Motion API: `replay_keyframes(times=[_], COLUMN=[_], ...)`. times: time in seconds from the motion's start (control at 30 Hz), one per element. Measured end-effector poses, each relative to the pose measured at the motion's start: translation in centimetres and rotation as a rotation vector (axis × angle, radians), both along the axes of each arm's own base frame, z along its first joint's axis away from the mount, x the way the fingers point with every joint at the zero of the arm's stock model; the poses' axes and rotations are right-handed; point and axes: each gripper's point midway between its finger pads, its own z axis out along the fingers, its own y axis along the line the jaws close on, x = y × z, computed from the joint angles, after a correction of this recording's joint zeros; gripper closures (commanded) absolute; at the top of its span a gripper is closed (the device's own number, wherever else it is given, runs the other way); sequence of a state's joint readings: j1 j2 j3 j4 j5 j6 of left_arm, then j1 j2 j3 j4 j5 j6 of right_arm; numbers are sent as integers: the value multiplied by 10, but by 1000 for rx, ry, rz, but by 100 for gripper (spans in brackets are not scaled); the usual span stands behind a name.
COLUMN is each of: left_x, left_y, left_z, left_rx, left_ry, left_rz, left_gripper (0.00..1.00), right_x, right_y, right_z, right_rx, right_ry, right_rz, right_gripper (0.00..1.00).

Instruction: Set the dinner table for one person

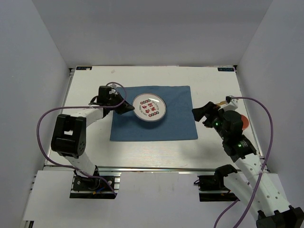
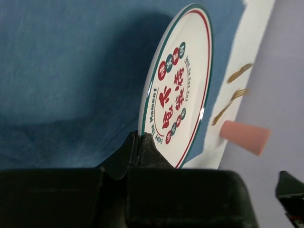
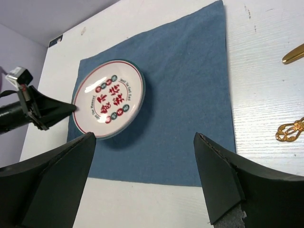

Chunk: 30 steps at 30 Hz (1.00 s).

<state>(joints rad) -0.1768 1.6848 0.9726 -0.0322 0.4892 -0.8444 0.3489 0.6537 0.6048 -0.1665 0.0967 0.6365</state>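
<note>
A white plate (image 1: 149,108) with red characters and a green rim hangs just over the blue cloth (image 1: 175,126) on the white dinner table (image 1: 213,83), throwing a shadow on the cloth. My left gripper (image 1: 127,108) is shut on the plate's left rim. The left wrist view shows its fingers (image 2: 135,145) pinching the edge of the plate (image 2: 180,85). My right gripper (image 1: 202,116) is open and empty at the cloth's right edge. In the right wrist view it (image 3: 144,137) faces the plate (image 3: 110,97) across the cloth (image 3: 190,95).
Gold cutlery (image 3: 290,130) lies on the table right of the cloth, with another gold piece (image 3: 293,53) farther back. A salmon-red cup (image 1: 243,122) stands behind my right arm and also shows in the left wrist view (image 2: 244,136). Grey walls enclose the table.
</note>
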Motion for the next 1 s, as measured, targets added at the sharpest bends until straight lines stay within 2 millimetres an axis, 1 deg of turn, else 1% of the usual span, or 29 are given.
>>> replay_keyframes(times=[0.07, 0.13, 0.3, 0.47, 0.57, 0.67, 0.7, 0.73, 0.77, 0.8, 0.83, 0.87, 1.0], left_x=[-13, -20, -17, -13, -12, -13, -14, -15, -15, -15, -14, -13, -11], left_y=[-1, -4, -14, -19, -22, -24, -25, -26, -27, -28, -29, -31, -31], left_z=[-15, -23, -24, -28, -37, -51, -55, -57, -58, -57, -56, -53, -45], left_rx=[16, 23, 10, 8, 4, 5, 5, 6, 6, 4, 2, -1, 16], left_ry=[30, 45, 4, -24, -13, 16, 24, 31, 32, 32, 27, 24, 5], left_rz=[-19, -38, -87, -106, -115, -122, -125, -129, -132, -132, -136, -138, -122], left_gripper=[100, 100, 100, 100, 100, 100, 97, 90, 81, 57, 49, 2, 2], right_x=[-3, -5, -8, -10, -11, -11, -10, -10, -10, -10, -9, -9, -6], right_y=[2, 4, 12, 18, 19, 20, 20, 21, 21, 21, 22, 22, 19], right_z=[0, -1, -5, -6, -7, -8, -8, -9, -9, -9, -10, -10, -18], right_rx=[-9, -16, -26, -31, -33, -35, -36, -37, -37, -38, -38, -38, -49], right_ry=[-2, -1, 8, 11, 13, 13, 14, 15, 15, 16, 17, 16, 41], right_rz=[21, 44, 102, 141, 151, 157, 160, 161, 163, 164, 165, 165, 148], right_gripper=[11, 11, 11, 11, 11, 11, 11, 11, 11, 11, 11, 11, 11])
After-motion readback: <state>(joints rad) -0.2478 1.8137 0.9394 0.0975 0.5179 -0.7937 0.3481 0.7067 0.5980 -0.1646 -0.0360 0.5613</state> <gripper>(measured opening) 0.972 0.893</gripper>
